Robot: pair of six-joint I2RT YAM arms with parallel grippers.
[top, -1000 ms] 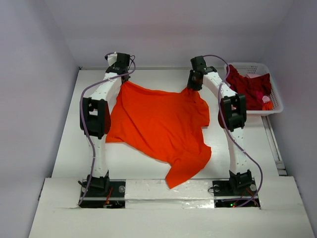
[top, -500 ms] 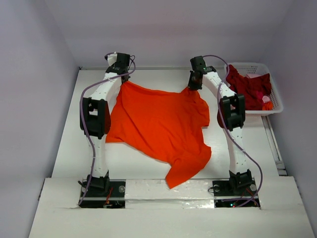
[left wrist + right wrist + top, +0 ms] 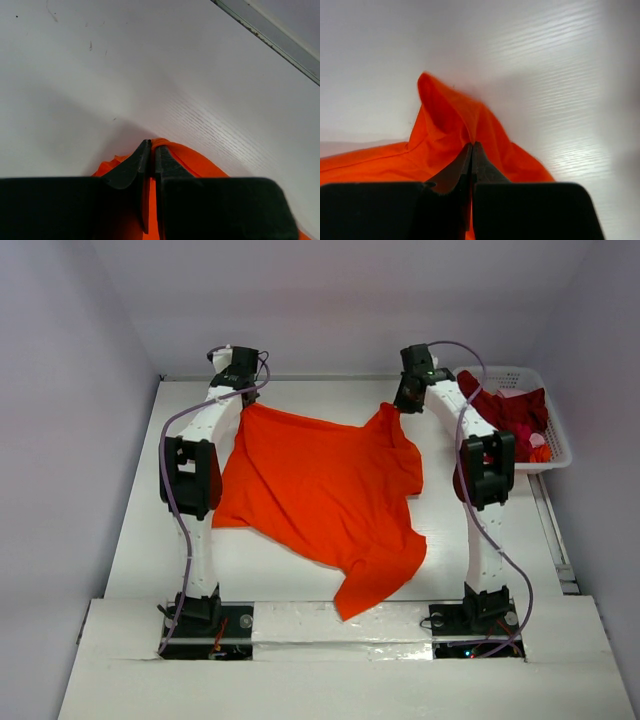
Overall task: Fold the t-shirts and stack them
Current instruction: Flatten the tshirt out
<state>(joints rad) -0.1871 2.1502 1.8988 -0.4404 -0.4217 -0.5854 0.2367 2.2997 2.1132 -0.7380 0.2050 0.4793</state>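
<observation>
From above, the orange t-shirt (image 3: pixel 320 490) lies spread on the table (image 3: pixel 140 540) between the two arms. One loose flap trails toward the near edge, between the arm bases. The left claw (image 3: pixel 243 400) is at the shirt's far left corner and the right claw (image 3: pixel 400 403) at its far right corner. Both corners are pulled up to a point. The dark red t-shirts (image 3: pixel 500 418) are heaped in the white basket (image 3: pixel 561 430) on the far right of the table, apart from the orange one.

In the left wrist view, the left claw (image 3: pixel 151 150) is pressed together on a thin fold of the orange t-shirt (image 3: pixel 192 162). The cloth bulges out on both sides of the tips, and bare table (image 3: pixel 125 65) lies beyond.

In the right wrist view, the right claw (image 3: pixel 471 150) is clamped on a bunched peak of the orange t-shirt (image 3: pixel 445 120). The peak rises just past the tips and the cloth runs off to the left.
</observation>
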